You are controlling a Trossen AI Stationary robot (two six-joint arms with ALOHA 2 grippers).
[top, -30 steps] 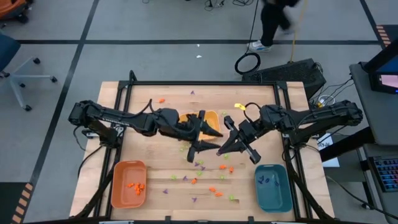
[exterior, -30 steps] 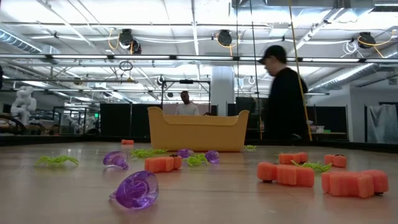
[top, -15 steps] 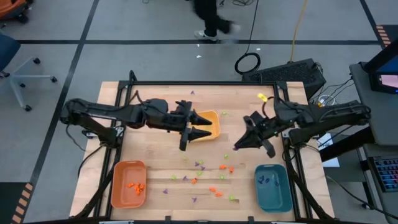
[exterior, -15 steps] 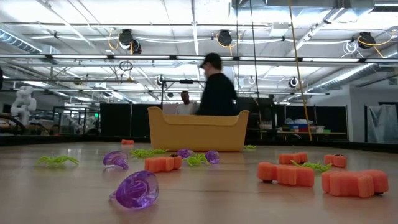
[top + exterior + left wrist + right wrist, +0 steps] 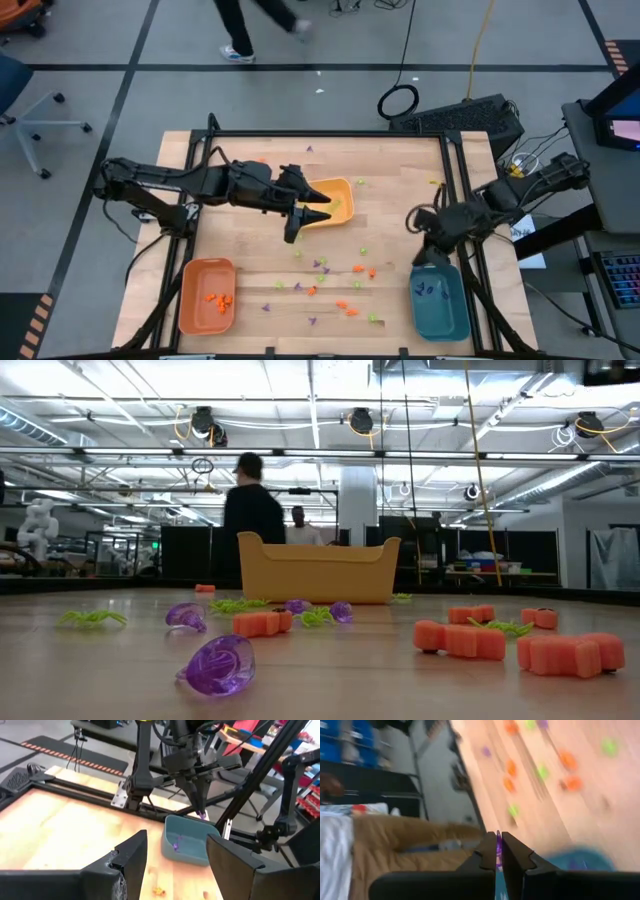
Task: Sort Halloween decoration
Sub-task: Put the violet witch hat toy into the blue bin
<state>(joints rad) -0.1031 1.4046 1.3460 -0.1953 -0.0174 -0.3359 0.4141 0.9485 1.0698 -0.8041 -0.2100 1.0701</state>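
Your right gripper is pinched tight on a purple piece, just a sliver showing between the fingertips. It hangs right over the far rim of the teal tray, so by my read you're at the drop for purple. The left wrist view shows the same purple bit dangling under those fingers above the tray.

Left gripper sits over the yellow tray, fingers roughly half apart, nothing between them that I can see.

Rest of the Halloween decoration lies scattered on the table btwn the yellow tray and the teal tray: orange, green, purple bits. A few orange ones are already in the orange tray.

Handling, judging by looks: pieces are tiny and prob. very light. Purple ones look like glossy hard plastic, so slippery; pinch across the body, not the edge. Orange look soft, foam-like. Green spider shapes look thin-legged and flimsy; take them at the centre.
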